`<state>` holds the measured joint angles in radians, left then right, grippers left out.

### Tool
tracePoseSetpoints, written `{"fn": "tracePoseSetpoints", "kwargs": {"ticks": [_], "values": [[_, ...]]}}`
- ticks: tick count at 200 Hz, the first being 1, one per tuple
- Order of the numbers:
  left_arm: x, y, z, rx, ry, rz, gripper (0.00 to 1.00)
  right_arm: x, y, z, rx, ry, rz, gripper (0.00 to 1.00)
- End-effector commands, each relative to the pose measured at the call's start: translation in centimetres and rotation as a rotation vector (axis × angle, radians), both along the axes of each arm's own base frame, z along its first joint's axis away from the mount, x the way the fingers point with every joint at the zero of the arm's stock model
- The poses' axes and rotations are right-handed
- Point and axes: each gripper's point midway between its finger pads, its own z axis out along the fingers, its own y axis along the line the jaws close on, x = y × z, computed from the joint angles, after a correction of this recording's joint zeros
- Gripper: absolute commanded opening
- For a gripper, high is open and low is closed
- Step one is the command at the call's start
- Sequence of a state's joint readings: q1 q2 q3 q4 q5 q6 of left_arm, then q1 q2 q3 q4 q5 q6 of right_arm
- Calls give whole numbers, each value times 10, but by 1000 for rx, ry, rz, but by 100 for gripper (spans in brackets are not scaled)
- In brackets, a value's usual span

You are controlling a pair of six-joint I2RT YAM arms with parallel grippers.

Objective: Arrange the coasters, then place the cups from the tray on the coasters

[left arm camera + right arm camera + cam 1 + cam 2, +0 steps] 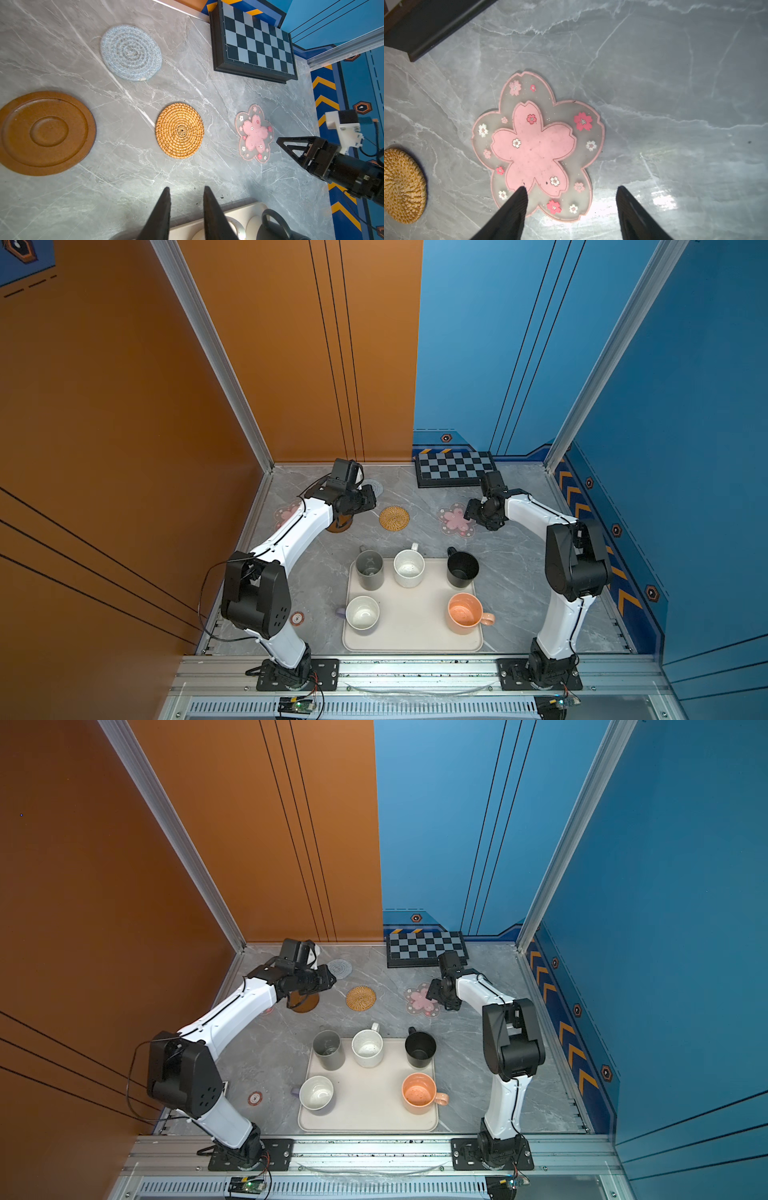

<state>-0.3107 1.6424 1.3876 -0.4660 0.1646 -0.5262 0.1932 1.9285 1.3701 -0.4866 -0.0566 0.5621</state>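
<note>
Though half-hidden from above, brown disc (44,133) whole at left wrist; left gripper (186,187) ajar, right gripper (571,187) spread.

Front means the side of the robot bases.

- Front centre of the grey marble-look worktop (519,572): large cream-white rounded-rectangle tray (415,626), with all five mugs on it.
- Tray, back row, left to right: grey mug (369,570), speckled white mug (409,568), black mug (462,569).
- Tray, front row: lavender mug with white inside (362,613) at left, peach-orange mug (464,613) at right.
- Behind the tray, a row from left to right: first clear pink-flower coaster (284,515), partly under the left arm (291,531); brown ringed disc coaster (45,133); tan woven rattan round coaster (394,517); second clear pink-flower coaster (457,520).
- Grey-blue knitted round coaster (340,968): further back, between disc and rattan.
- Black-and-grey chequered board (455,468): against the back wall, behind the second flower coaster.
- Small red-and-white round sticker (297,618): left of the tray, near the front.
- Right hand (571,188): at the second flower coaster's right edge.
</note>
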Motion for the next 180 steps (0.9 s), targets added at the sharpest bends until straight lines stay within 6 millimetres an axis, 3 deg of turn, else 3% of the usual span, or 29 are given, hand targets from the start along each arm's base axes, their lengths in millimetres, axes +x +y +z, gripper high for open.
{"fn": "tracePoseSetpoints", "kwargs": {"ticks": [1, 75, 106, 113, 180], "values": [[-8, 9, 3, 13, -2, 1, 29, -5, 6, -18, 8, 42, -9, 70], [-11, 19, 5, 13, 0, 21, 29, -1, 21, -45, 17, 80, 2, 69], [-13, 23, 5, 16, 2, 31, 29, 6, 33, -44, 48, 62, 8, 69], [-13, 24, 5, 16, 1, 32, 29, 4, 36, -58, 43, 88, 13, 69], [-16, 29, 6, 15, 3, 41, 29, 3, 59, -67, 43, 108, 66, 69]]}}
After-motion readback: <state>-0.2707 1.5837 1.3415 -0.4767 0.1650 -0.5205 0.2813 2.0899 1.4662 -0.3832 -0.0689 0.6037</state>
